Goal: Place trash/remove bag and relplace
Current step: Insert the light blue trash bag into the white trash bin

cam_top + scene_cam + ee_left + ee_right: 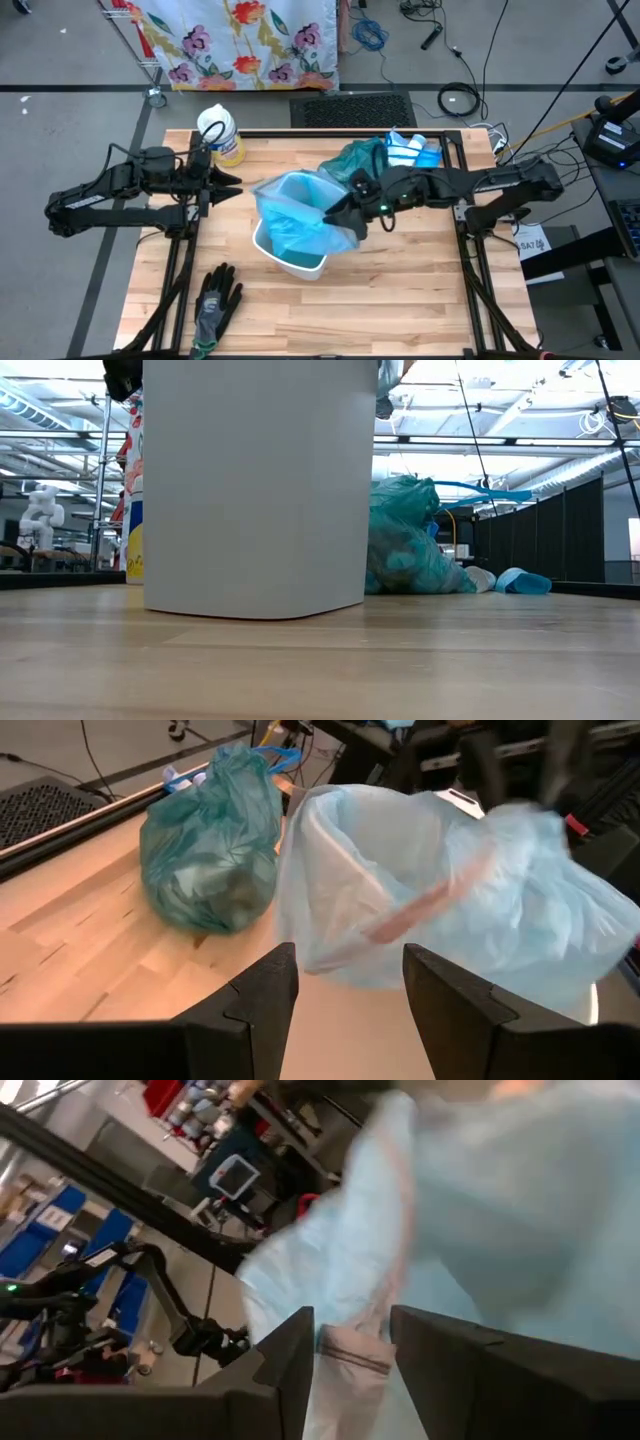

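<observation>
On my overhead feed the left gripper (228, 184) waits near the table's (400, 310) left edge, toward the back, pointing at the bin. Its fingers (265, 995) stand wide apart with nothing between them. Just behind it, at the back left corner, stands a white bottle with a yellow label (220, 135). A black-and-grey glove (215, 300) lies near the front edge, left of centre.

At the middle of the table sits the white bin (300, 262); from the table-level camera its plain white wall (255, 490) fills most of the picture. A light blue bag (300, 215) is set loosely in the bin's mouth, bunched and standing up above the rim rather than sitting smooth. Through the left wrist camera I see the bag's opening (420, 890) billowed toward me.

The right gripper (345, 218) is at the bin's right rim, in among the blue film. From its wrist camera the fingers (290, 1370) are parted a little with a fold of the blue bag (420, 1260) lying between them; I cannot tell whether they actually pinch it.

Behind the bin, toward the back edge, rests a full, tied teal bag (355, 160), (405, 540), (210, 840), with trash showing as dim lumps through it. To its right, near the back right corner, lie a white cup and a blue cup (415, 150).
</observation>
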`<move>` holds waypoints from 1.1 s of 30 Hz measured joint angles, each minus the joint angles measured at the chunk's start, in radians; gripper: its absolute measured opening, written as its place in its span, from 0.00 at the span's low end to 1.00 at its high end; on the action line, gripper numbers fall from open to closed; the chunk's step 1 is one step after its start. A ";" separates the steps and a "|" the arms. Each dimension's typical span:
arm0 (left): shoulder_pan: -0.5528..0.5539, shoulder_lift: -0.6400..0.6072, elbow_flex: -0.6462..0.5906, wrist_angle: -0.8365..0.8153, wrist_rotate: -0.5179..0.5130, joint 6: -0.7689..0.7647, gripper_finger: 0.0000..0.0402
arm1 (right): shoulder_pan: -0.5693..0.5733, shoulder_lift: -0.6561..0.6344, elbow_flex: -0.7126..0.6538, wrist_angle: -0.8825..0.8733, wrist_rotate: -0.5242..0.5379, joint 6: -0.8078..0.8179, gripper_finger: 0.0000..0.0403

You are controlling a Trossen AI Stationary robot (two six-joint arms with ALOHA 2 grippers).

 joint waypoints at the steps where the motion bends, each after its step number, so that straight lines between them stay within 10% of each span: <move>1: 0.000 0.000 0.000 0.000 0.000 0.000 0.46 | 0.003 0.026 0.041 -0.005 -0.005 -0.020 0.31; 18: 0.000 -0.032 0.000 -0.027 0.000 -0.013 0.46 | 0.086 0.526 0.731 -0.253 -0.071 -0.198 0.17; 33: -0.082 -0.015 0.084 0.098 0.084 -0.093 0.45 | 0.151 0.634 0.783 -0.257 -0.031 -0.156 0.11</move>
